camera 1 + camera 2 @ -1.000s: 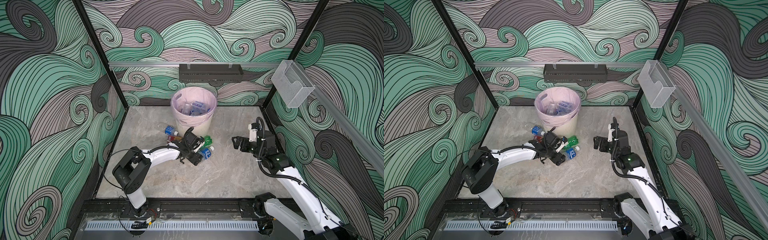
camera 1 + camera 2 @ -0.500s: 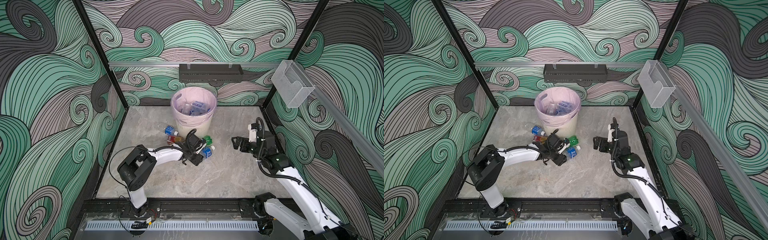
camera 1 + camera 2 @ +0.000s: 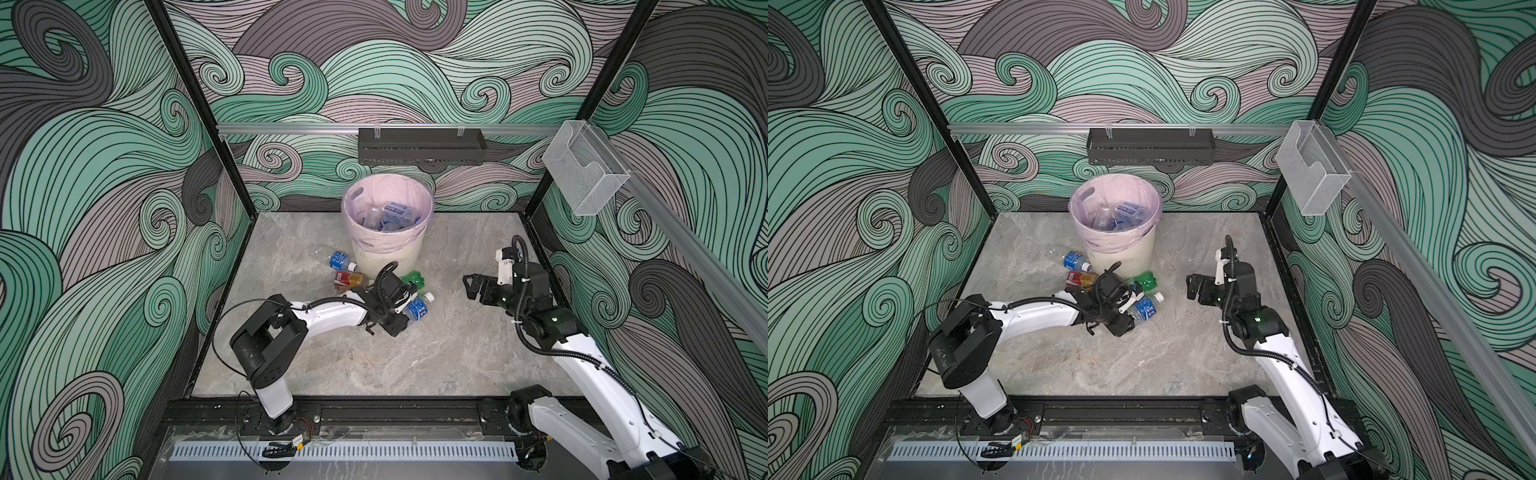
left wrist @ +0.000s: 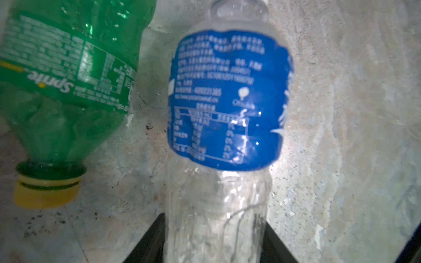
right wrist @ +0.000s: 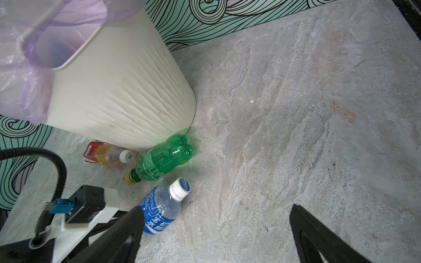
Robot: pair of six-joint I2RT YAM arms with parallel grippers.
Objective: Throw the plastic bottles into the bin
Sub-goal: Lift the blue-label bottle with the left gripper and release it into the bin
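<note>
A: Status on the bottles?

B: Part done. The bin [image 3: 390, 259] stands at the back of the surface [image 3: 436, 353] w/ a heap of bottles [image 3: 388, 214] inside. Four left out, all lying near its foot: blue-label bottle [image 3: 417, 309], green bottle [image 3: 411, 279] w/ yellow cap just beside it, red-label bottle [image 3: 349, 280], and a second blue-label bottle [image 3: 341, 261] by the bin's left side.

A: What's the left claw [image 3: 404, 314] doing?

B: Clamped on the blue-label bottle's clear lower body. The wrist view shows a finger pressed on each side. Bottle looks to be lying on the surface, not lifted yet.

A: Arm poses?

B: The left arm is stretched long & low, forearm nearly flat over the surface, wrist just in front of the bin. The right arm is elbow-up. The right claw [image 3: 473, 289] hangs above the surface off to the bin's right, jaws wide apart, nothing in them, well apart from the bottles.

A: Next?

B: Prob. lift & carry over the rim. The bin's much taller than the bottle, so it needs a good rise. Three more after that.
</note>
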